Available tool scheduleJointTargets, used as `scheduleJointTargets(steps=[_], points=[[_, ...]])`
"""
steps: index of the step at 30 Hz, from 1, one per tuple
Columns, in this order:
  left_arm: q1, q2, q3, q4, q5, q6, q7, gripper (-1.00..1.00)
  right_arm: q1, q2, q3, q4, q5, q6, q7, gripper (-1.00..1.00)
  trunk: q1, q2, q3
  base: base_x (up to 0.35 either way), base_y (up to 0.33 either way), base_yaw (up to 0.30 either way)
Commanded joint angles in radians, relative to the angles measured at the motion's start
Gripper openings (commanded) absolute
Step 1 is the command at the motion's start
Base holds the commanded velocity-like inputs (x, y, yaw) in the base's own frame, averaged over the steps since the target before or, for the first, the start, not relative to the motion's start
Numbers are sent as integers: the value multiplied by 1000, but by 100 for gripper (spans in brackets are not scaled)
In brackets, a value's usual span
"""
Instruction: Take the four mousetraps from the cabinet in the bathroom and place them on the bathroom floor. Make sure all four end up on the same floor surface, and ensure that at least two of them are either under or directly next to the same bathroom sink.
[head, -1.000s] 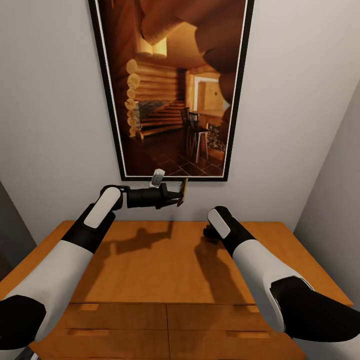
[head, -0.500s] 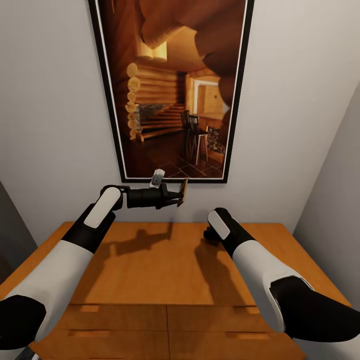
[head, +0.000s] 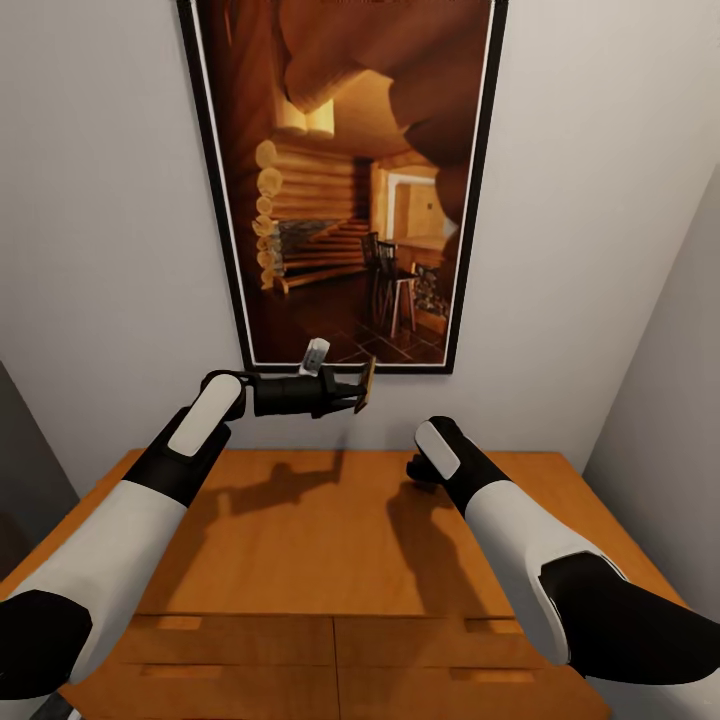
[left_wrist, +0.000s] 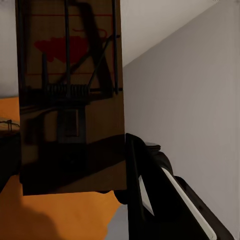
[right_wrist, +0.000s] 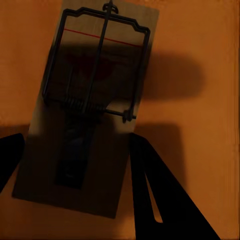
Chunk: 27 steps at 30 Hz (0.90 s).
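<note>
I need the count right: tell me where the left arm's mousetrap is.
In the head view the mousetrap is held on edge in the left gripper, above the cabinet top's back edge, below the framed picture.

A mousetrap (right_wrist: 92, 107) is held in the right gripper, above the orange-brown cabinet top (right_wrist: 200, 45). Its tan wood board is sitting between the two dark fingers (right_wrist: 160, 200), and the fingers are standing apart, one on each side of its near end. A dark wire bar and a spring are lying on the board. A red line is running across the far end. A shadow is falling over the trap.
</note>
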Motion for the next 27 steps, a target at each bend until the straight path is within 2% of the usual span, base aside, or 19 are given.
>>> scheduleJointTargets(steps=[1, 9, 27], points=[[-1, 1, -2, 0, -12, 0, -11, -100, -1, 0, 3, -1, -11, 0, -9, -100, -4, 6, 2, 0, 0, 0], [-1, 1, -2, 0, -12, 0, -11, -100, -1, 0, 3, -1, -11, -2, -9, -100, -35, 62, 27, 0, 0, 0], [-1, 1, -2, 0, -13, -1, -11, -100, -1, 0, 4, -1, -11, -4, -10, -100, -38, 69, 30, -2, 0, 0]])
